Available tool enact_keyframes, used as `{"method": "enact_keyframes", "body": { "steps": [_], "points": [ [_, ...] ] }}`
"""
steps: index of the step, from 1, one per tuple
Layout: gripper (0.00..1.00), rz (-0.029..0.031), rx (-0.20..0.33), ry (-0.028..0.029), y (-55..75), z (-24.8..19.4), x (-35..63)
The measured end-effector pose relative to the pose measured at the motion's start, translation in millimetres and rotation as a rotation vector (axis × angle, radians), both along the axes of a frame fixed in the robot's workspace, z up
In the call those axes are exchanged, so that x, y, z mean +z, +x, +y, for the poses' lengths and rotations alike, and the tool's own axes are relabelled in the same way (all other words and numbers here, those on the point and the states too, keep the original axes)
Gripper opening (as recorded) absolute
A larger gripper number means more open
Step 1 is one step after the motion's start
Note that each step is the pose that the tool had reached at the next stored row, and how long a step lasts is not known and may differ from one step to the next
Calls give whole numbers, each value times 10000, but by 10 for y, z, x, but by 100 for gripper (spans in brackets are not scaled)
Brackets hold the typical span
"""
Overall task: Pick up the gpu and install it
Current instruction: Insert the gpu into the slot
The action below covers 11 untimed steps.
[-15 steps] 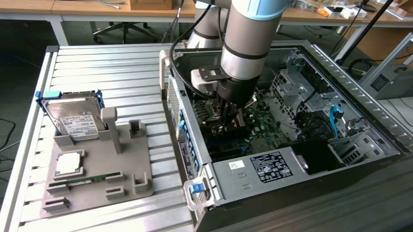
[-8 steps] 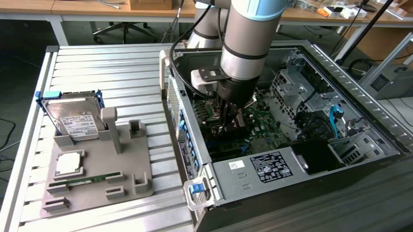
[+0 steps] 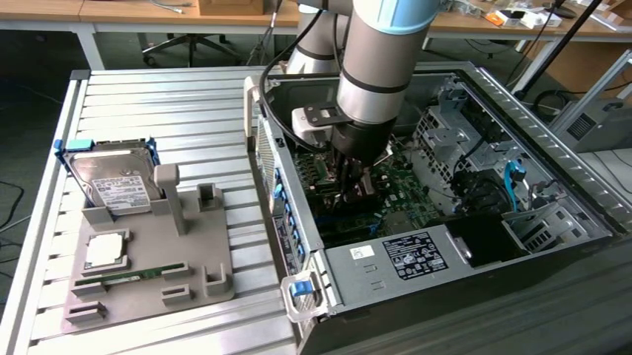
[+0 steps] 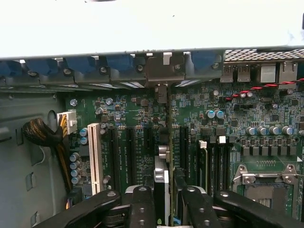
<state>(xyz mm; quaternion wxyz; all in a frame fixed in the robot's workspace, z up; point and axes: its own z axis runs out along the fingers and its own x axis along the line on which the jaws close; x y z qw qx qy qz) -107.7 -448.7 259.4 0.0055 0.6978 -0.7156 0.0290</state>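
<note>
Jaws clamped narrow on the gpu, card held edge-on and upright between the gripper fingers, low over the motherboard slots inside the open PC case. Hard drive sits on the grey fixture beside the case.

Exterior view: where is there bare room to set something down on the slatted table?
The slatted table is bare from its far edge down to the hard drive. The grey holder tray and the open computer case beside it crowd the rest.
</note>
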Motion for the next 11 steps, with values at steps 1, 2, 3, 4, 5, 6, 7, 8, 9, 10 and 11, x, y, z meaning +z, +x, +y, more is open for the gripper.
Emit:
{"method": "enact_keyframes", "body": {
  "steps": [1, 2, 3, 4, 5, 6, 7, 8, 9, 10, 11],
  "points": [
    [27, 0, 0, 0, 0, 0, 0],
    [27, 0, 1, 1, 0, 0, 0],
    [27, 0, 0, 0, 0, 0, 0],
    [27, -1, 1, 1, 0, 0, -1],
    [27, 0, 0, 1, 0, 0, 0],
    [27, -1, 0, 1, 0, 0, 0],
    [27, 0, 0, 1, 0, 0, 0],
    [27, 0, 0, 1, 0, 0, 0],
    [27, 0, 0, 0, 0, 0, 0],
    [27, -3, 0, 4, 0, 0, -1],
    [28, -5, 0, 8, 0, 1, -4]
  ]
}}
